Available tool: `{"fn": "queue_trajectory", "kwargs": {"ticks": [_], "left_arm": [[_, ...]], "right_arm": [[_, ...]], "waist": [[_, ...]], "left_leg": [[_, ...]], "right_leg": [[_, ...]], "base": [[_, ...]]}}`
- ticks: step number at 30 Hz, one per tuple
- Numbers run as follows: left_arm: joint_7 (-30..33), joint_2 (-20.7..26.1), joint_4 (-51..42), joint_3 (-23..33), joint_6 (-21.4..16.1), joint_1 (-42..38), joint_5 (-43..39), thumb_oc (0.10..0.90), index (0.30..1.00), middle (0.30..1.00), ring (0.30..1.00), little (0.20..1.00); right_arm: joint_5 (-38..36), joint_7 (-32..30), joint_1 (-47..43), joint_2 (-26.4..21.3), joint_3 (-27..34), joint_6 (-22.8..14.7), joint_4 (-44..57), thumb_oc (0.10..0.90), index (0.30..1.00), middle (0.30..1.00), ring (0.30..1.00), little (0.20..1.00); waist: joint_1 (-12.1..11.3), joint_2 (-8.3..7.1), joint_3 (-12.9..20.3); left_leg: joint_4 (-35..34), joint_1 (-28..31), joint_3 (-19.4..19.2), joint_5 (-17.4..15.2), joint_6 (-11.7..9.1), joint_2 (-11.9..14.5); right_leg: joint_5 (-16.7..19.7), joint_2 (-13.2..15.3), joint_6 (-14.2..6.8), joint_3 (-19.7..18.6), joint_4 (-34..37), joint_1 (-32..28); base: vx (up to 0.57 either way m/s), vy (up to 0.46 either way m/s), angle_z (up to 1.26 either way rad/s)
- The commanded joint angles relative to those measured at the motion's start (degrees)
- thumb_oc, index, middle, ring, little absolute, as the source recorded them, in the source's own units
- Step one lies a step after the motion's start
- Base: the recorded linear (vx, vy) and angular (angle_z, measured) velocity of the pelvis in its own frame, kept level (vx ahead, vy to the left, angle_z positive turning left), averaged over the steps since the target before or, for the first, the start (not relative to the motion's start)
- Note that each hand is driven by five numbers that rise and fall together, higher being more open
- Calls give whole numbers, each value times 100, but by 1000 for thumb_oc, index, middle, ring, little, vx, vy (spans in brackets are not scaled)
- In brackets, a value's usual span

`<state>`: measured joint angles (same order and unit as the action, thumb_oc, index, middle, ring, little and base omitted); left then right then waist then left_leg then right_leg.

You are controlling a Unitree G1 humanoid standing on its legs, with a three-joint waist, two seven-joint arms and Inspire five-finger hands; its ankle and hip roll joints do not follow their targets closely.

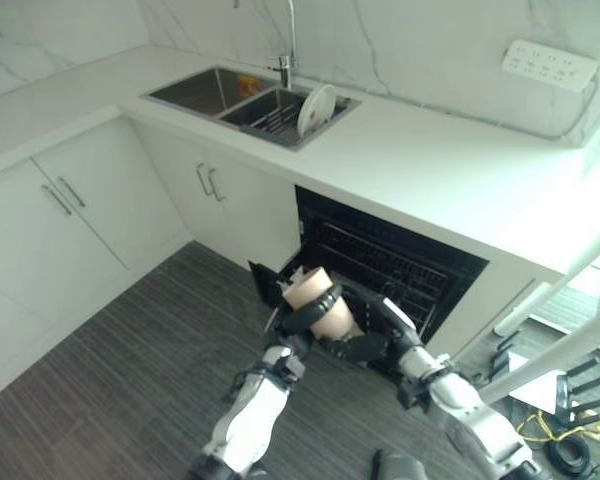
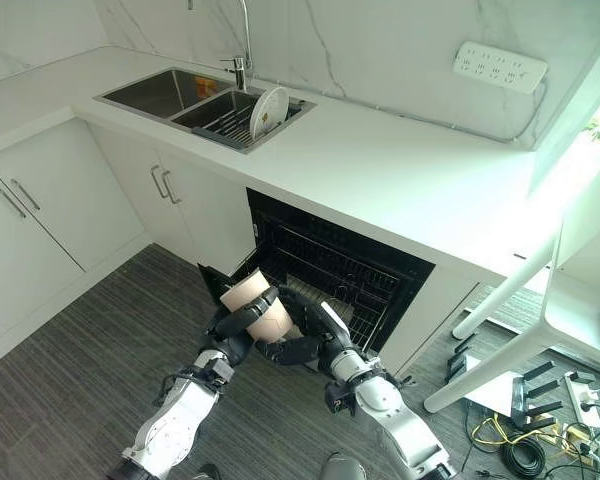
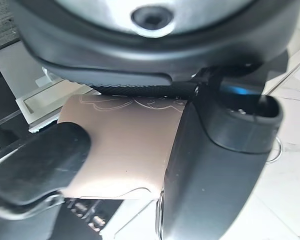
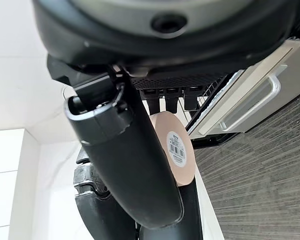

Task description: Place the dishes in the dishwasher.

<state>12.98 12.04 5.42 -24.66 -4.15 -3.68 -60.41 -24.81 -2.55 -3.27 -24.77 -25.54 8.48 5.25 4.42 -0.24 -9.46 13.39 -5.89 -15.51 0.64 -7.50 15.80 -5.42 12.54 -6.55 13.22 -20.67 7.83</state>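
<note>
Cup [image 1: 318, 302] tilted, base toward right hand [image 1: 365, 345]

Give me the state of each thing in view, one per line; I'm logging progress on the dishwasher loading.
Cup: held in front of the open dishwasher, not yet inside.
Left hand: shut on the cup.
Right hand: beside the cup's base, touching it; grip unclear.
Dishwasher: door open, racks showing.
Plate: upright in the sink rack.
Cabinet doors: closed.
</note>
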Motion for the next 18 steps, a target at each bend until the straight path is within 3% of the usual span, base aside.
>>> {"fn": "queue_trajectory", "kwargs": {"ticks": [1, 18], "left_arm": [[-528, -184, -419, -246, -296, -815, 100, 400, 300, 300, 300, 300], [-299, -360, -114, -555, -476, -945, 484, 400, 300, 300, 300, 300]], "right_arm": [[-1, -92, -828, 384, 89, -457, 346, 800, 900, 900, 900, 900], [308, -775, -1542, 570, -74, -481, 346, 800, 900, 900, 900, 900]], "waist": [[-51, -129, 38], [-163, -111, -53]], "left_leg": [[380, 124, 104, -362, -203, 166], [380, 130, 200, -385, -184, 103]], "right_leg": [[75, 160, -371, 114, 348, -372], [61, 192, -346, 187, 348, -439]], "base": [[17, -4, 11], [6, 1, 2]]}}
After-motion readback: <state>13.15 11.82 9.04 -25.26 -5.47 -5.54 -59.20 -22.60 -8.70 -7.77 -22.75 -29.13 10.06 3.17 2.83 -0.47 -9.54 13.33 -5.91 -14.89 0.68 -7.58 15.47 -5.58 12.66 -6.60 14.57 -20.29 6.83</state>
